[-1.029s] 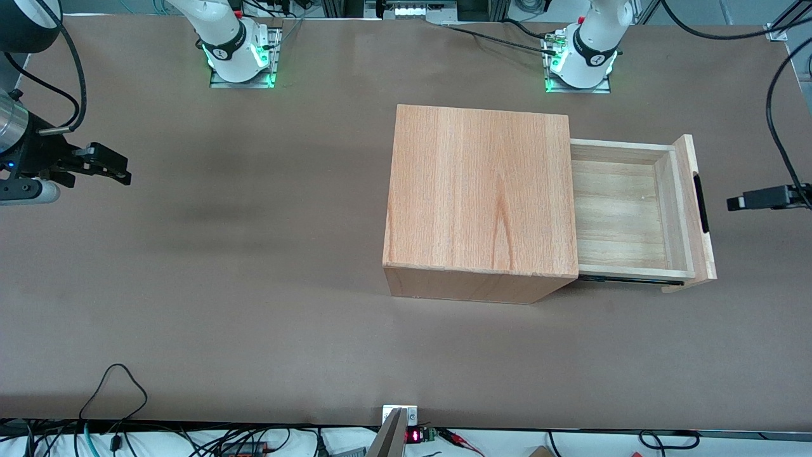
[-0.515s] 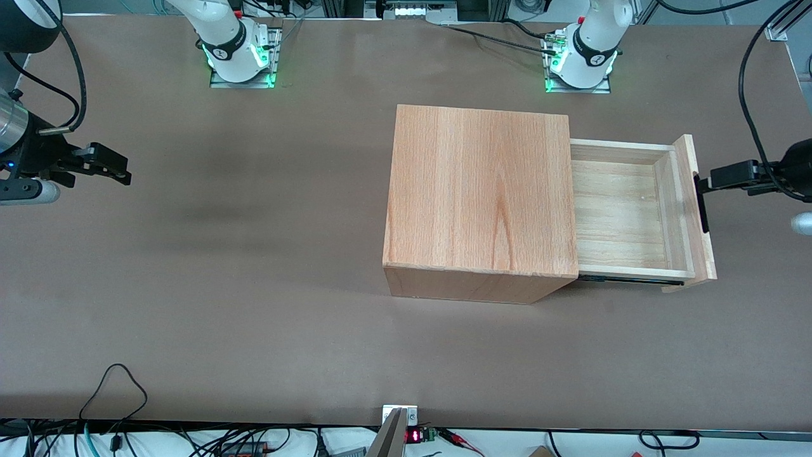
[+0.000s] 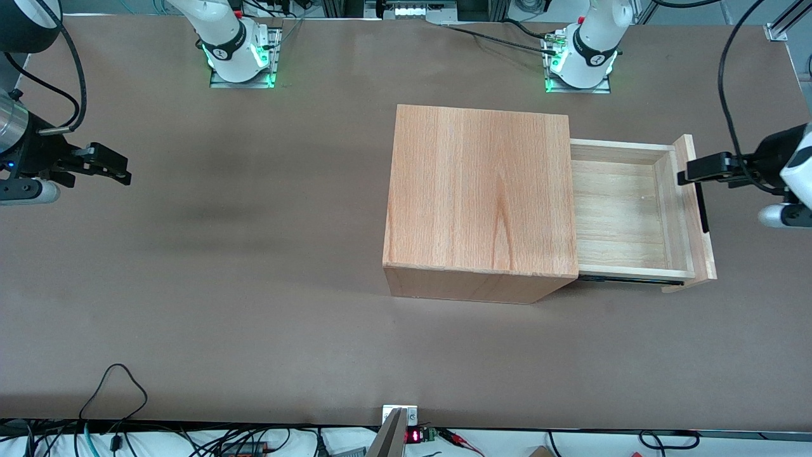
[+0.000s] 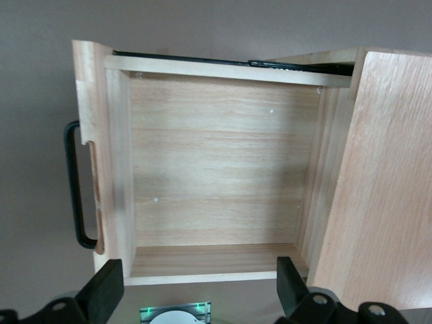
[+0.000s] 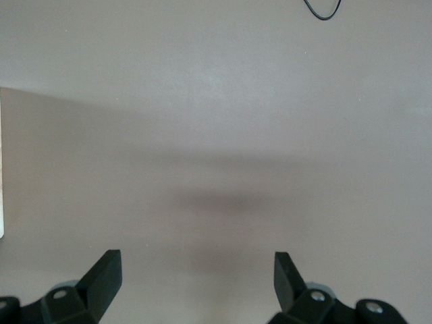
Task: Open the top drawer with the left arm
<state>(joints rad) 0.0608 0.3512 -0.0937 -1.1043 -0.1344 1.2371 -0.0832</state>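
Note:
The top drawer stands pulled out of the wooden cabinet, and its pale tray is empty. A slim black bar handle sits on the drawer's front panel. The left arm's gripper hovers above that panel, over the handle's end farther from the front camera. It holds nothing. The left wrist view looks down into the drawer, with the handle and the cabinet top at the sides. The gripper is open, and its fingers are spread much less wide than the tray.
Both arm bases are bolted at the table edge farthest from the front camera. A black cable loops above the working arm's end of the table. Loose cables lie at the near edge.
The left arm's gripper has moved in from the working arm's end of the table to above the drawer's front panel. The drawer and cabinet have not moved.

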